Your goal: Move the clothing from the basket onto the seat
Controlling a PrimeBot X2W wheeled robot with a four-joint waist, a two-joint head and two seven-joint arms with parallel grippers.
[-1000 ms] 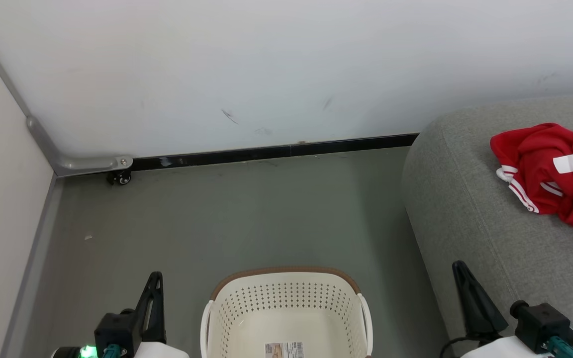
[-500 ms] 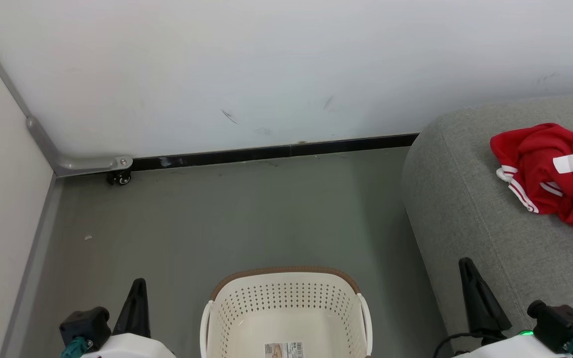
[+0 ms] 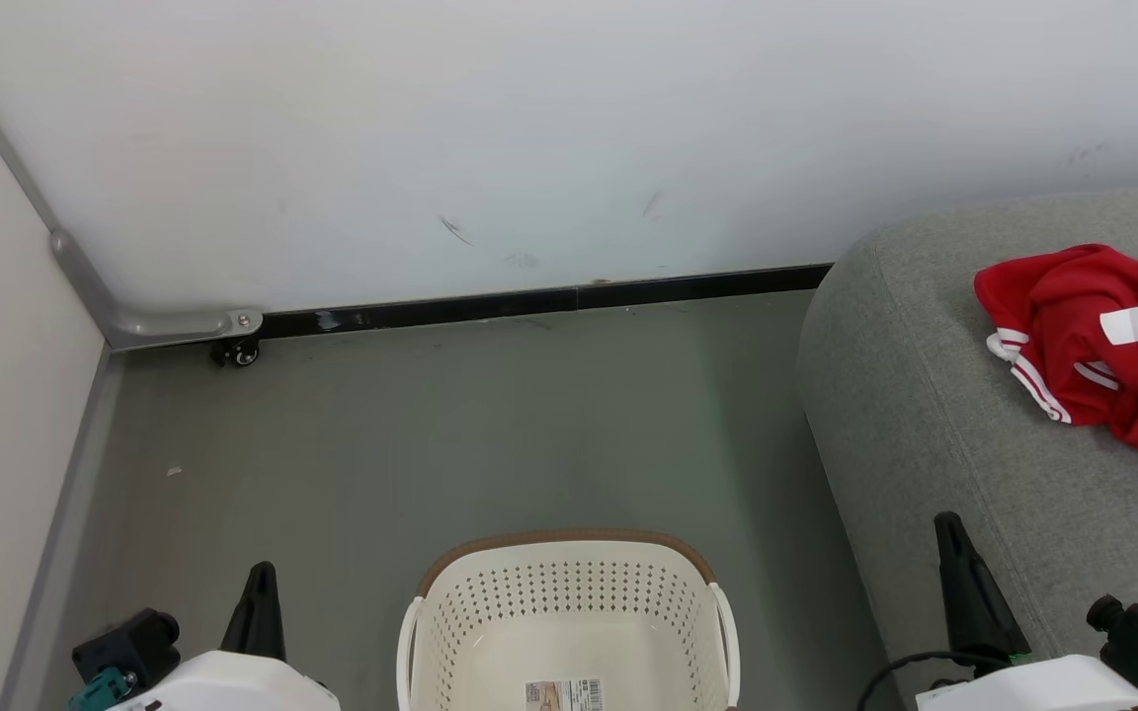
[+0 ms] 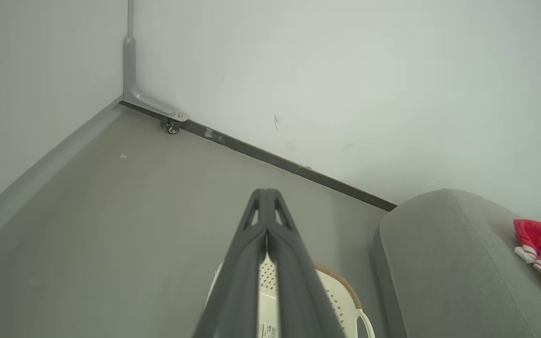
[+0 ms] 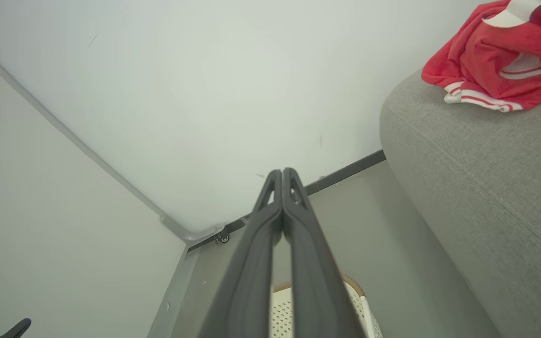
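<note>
Pressing tip to tip, the left gripper (image 4: 266, 195) carries nothing, and the right gripper (image 5: 282, 174) matches it, fingers together and empty, one on either side of the basket (image 3: 569, 543). Right of the basket, the red clothing (image 3: 1083, 336) lies bunched on the seat (image 3: 925, 415). Looks done, I'd say, but careful: the right gripper sits close to the seat's flank, and a careless swing could snag fabric or nudge that light basket. The basket's near half is cut off and the clothing runs out of frame, so there's no counting garments.
</note>
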